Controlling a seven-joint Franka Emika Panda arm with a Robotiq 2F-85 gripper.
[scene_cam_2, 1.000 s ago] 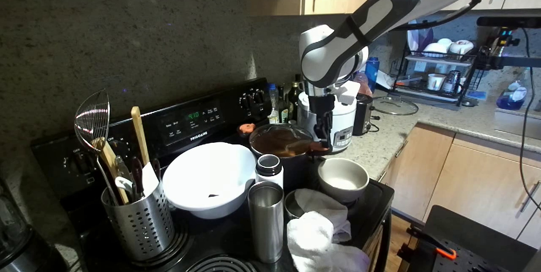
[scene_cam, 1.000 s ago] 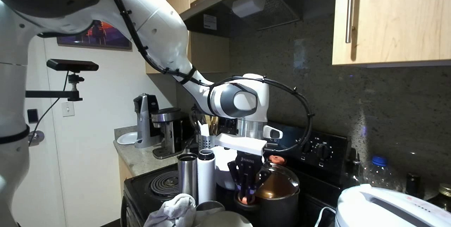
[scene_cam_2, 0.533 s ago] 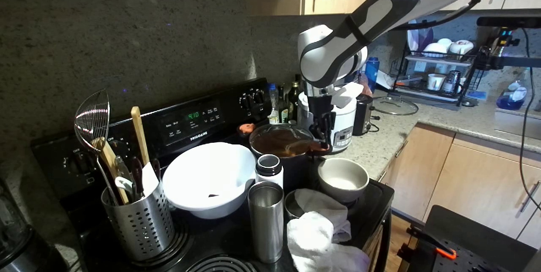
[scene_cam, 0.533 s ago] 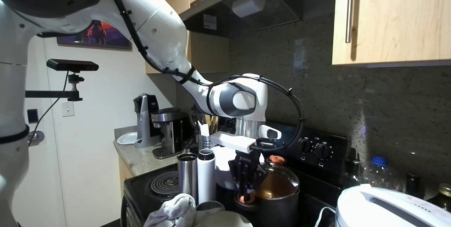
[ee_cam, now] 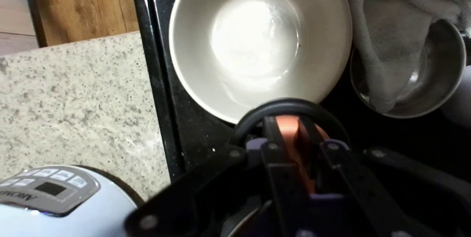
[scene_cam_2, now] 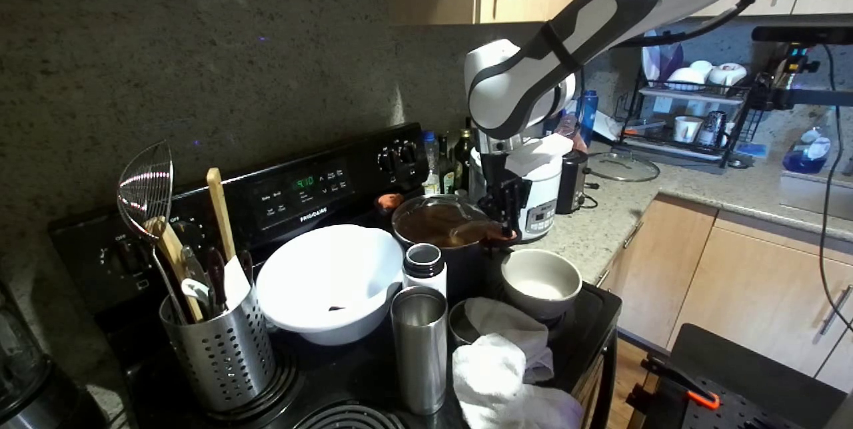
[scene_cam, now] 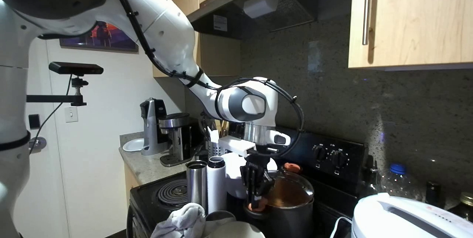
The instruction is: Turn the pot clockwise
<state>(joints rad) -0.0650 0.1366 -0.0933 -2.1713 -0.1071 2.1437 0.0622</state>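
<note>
In an exterior view, the arm (scene_cam: 173, 42) is arching over from the left, and its gripper (scene_cam: 255, 203) is pointing down at the near handle (scene_cam: 257, 214) of the pot (scene_cam: 293, 220). The pot is sitting on the stove (scene_cam: 147, 195), right of the gripper, with its orange far handle (scene_cam: 292, 167) showing at the back. A tumbler (scene_cam: 197, 186) and a white bottle (scene_cam: 217, 186) are standing upright to the left; a cooker (scene_cam: 399, 219) is taking up the near right corner.

In an exterior view, the white bowl (scene_cam_2: 326, 269) is sitting left of the pot. A cream bowl (scene_cam_2: 543, 282) is resting just in front of the near handle, a towel (scene_cam_2: 490, 376) is lying nearer, and a utensil holder (scene_cam_2: 216, 356) is standing at near left.

In the wrist view, the gripper is standing narrow, its fingers (ee_cam: 276, 158) pinching the orange part of the near handle. The cream bowl is sitting right beyond; whether the two are touching, I can't tell. The towel is drooping into a metal bowl (ee_cam: 447, 64) on the right, and the counter (ee_cam: 73, 101) is stretching along the left.
</note>
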